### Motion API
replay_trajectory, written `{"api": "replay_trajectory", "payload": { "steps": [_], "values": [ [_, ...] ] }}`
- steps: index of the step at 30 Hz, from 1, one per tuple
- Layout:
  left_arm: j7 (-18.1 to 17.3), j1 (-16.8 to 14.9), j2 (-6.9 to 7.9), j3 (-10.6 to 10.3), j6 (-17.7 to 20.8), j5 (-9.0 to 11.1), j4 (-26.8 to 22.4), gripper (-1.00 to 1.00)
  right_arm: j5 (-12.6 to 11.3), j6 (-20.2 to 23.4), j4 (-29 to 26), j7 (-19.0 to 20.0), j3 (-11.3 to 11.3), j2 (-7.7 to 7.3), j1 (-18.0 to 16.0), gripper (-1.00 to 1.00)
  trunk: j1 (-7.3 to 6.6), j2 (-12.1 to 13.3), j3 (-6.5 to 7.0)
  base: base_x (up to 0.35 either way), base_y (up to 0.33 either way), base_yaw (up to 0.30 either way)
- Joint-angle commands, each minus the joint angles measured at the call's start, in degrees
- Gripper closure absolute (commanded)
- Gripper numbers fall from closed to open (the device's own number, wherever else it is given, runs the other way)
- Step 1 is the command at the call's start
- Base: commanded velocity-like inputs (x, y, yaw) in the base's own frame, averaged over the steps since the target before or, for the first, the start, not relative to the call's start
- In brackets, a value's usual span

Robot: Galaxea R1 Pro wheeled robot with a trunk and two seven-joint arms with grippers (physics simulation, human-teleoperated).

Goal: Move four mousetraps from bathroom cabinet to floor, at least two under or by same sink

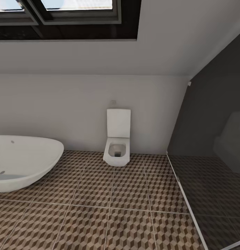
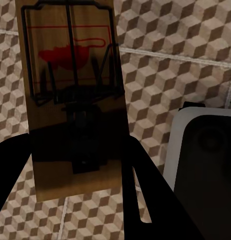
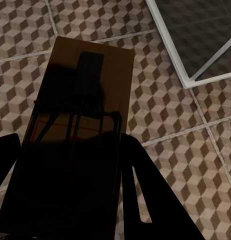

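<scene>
Bathroom floor [image 1: 109, 211] of cube-patterned tiles runs to a pale wall; one white bathtub [image 1: 23, 161] sits at its left edge, one square toilet [image 1: 117, 144] against the far wall, one glass partition [image 1: 210, 149] along the right. Two mousetraps counted, one per gripper. Left gripper [image 2: 78, 175] is clamped on a mousetrap [image 2: 73, 95], held above the tiles, red spot visible. Right gripper [image 3: 70, 185] grips the second mousetrap [image 3: 90, 100] between its fingers. No legible writing

Left hand [image 2: 75, 170] clamps mousetrap [image 2: 70, 95] above cube-patterned bathroom floor [image 2: 170, 60]; white-edged dark object [image 2: 205, 160] beside.
</scene>
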Motion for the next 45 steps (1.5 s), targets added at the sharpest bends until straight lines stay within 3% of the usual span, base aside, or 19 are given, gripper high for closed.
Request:
{"api": "replay_trajectory", "payload": {
  "steps": [1, 45],
  "values": [
    [0.3, -0.1, -0.03, -0.4, -0.2, -0.1, 0.1, 1.0, -0.1, -0.1, 0.0, -0.5, 0.5, -0.01, 0.0, 1.0, 0.03, -0.1, -0.11, 0.0, 0.0, 0.0],
    [0.3, -0.1, -0.03, -0.4, -0.2, -0.1, 0.1, 1.0, -0.1, -0.1, 0.0, -0.5, 0.5, -0.01, 0.0, 1.0, 0.03, -0.1, -0.11, 0.0, 0.0, 0.0]
  ]
}}
